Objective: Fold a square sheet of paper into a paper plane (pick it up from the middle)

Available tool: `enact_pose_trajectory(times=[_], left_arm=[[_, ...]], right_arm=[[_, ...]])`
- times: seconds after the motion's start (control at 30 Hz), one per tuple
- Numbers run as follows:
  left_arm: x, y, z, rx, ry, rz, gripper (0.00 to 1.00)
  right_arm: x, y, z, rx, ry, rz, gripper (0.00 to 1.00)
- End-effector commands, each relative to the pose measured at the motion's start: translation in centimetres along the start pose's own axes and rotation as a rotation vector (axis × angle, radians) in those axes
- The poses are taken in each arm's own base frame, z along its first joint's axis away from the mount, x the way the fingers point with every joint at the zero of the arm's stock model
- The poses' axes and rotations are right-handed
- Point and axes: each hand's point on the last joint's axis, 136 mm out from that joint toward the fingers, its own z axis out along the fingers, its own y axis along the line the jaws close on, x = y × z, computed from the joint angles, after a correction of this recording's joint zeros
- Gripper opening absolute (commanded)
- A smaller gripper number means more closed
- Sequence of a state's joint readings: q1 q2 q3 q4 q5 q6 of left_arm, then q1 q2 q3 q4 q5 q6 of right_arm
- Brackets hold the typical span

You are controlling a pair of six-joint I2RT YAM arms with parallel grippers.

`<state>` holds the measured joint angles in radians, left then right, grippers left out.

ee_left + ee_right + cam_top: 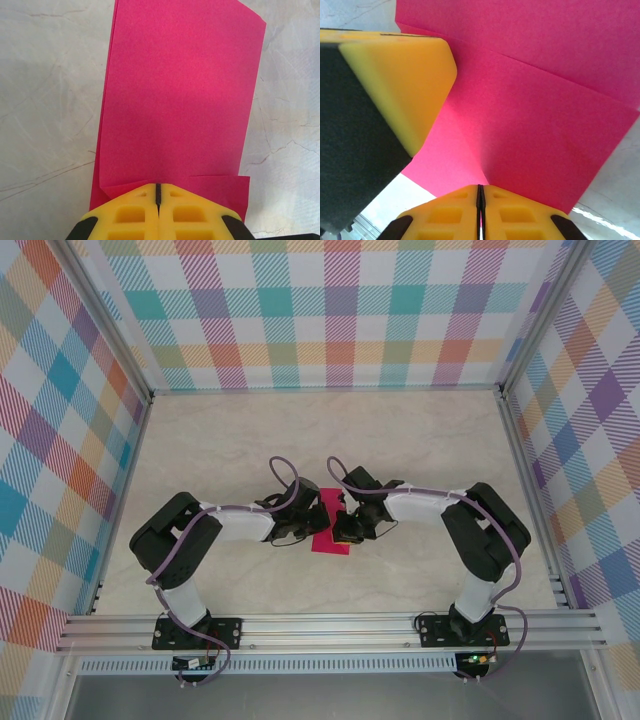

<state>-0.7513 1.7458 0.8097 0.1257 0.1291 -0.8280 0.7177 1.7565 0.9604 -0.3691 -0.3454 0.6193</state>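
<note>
A pale, marble-veined table sits inside walls of pastel plaid. Both arms bend inward and meet at its middle, slightly toward the near edge. The square sheet of paper lies there between them as a narrow magenta strip.

From the left wrist, the paper is doubled over into a tall rectangle lying flat on the stone. A lower layer peeks out along the left side and at the near right corner. The left gripper has its yellow fingers pressed together with only a dark seam between them, and their tips sit over the paper's near edge, where a small flap is turned up. Whether any paper is caught in that seam I cannot tell.

From the right wrist, the right gripper is also closed. A ridge in the paper runs straight into its seam, so the paper is pinched there. A straight crease crosses the paper higher up. One yellow finger of the left gripper looms just beside it, its tip over the pink paper.

From above, the two grippers — left, right — nearly touch across the strip.
</note>
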Motion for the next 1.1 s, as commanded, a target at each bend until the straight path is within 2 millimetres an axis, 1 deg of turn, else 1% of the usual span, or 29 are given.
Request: enact_pose_trajectory(times=[0.0, 0.23, 0.47, 0.57, 0.83, 1.07], left_arm=[[1.3, 2.7, 0.9, -0.109, 0.040, -0.023, 0.04], [1.3, 2.8, 0.8, -0.115, 0.037, -0.023, 0.04], [1.1, 3.0, 0.6, -0.132, 0.027, -0.025, 0.04], [1.1, 3.3, 0.5, -0.144, 0.024, -0.026, 0.04], [1.4, 4.6, 0.5, -0.202, 0.024, -0.044, 0.04], [1.4, 4.9, 0.5, -0.213, 0.024, -0.049, 0.04]], right_arm=[[0.0, -0.3, 0.1, 0.039, 0.009, -0.009, 0.11], [0.3, -1.6, 0.7, 0.100, 0.032, 0.019, 0.11], [0.8, -2.5, 0.8, 0.142, 0.050, 0.032, 0.11], [1.3, -2.4, 0.7, 0.132, 0.063, 0.026, 0.11], [3.7, -3.8, 0.4, 0.142, 0.103, 0.030, 0.11], [5.7, -4.9, -0.2, 0.137, 0.113, 0.041, 0.11]])
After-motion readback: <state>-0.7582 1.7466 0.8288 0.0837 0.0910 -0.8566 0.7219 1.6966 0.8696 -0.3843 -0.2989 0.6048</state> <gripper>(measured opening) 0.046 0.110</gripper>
